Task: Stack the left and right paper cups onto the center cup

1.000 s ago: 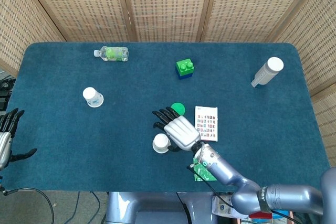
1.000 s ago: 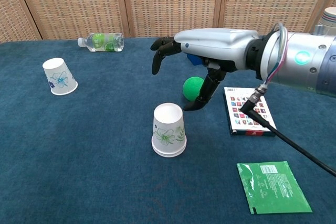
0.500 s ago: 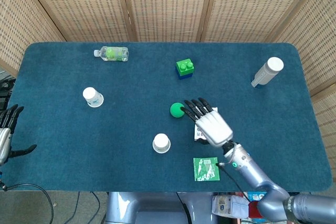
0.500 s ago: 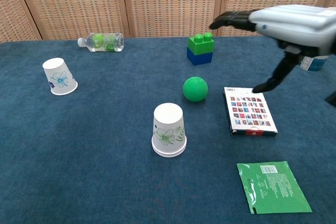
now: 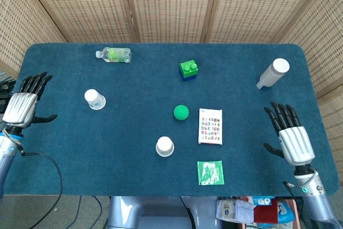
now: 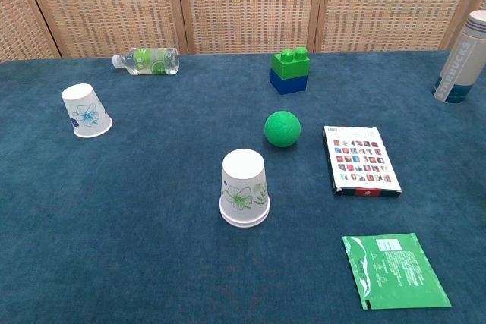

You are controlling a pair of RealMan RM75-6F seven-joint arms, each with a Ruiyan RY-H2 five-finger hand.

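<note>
An upside-down white paper cup with a green leaf print (image 5: 164, 146) (image 6: 244, 188) stands near the table's front middle; whether it is one cup or a stack is unclear. A second upside-down cup with a blue flower (image 5: 95, 99) (image 6: 85, 111) stands tilted to the left. My left hand (image 5: 24, 102) hovers over the table's left edge, fingers spread, holding nothing. My right hand (image 5: 289, 135) is at the right edge, fingers spread and empty. Neither hand shows in the chest view.
A green ball (image 5: 181, 112), a picture card box (image 5: 210, 126) and a green sachet (image 5: 210, 172) lie right of the centre cup. A green-and-blue block (image 5: 188, 70), a lying water bottle (image 5: 113, 54) and a white tumbler (image 5: 273, 73) sit farther back.
My right hand has drawn back from beside the centre cup, over the card box, to the table's right edge. My left hand has moved forward along the left edge.
</note>
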